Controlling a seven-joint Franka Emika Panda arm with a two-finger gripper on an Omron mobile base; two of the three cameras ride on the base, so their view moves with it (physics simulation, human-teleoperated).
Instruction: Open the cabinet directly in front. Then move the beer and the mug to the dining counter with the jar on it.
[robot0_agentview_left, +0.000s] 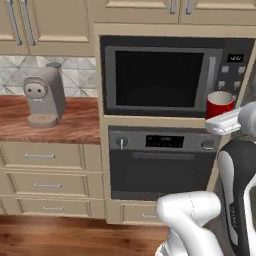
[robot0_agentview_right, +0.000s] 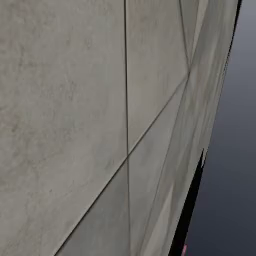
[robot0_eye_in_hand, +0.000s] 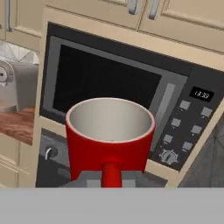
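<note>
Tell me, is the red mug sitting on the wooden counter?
No, the red mug is held up by the fingers in front of the microwave.

A reddish-brown wooden counter (robot0_agentview_left: 75, 125) ran left of the microwave (robot0_agentview_left: 165, 77); a grey coffee machine (robot0_agentview_left: 45, 97) stood directly on it, near its back wall.

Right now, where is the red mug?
The mug is held upright in the shut gripper, up in front of the built-in microwave, near its lower right corner in the left base view.
</note>
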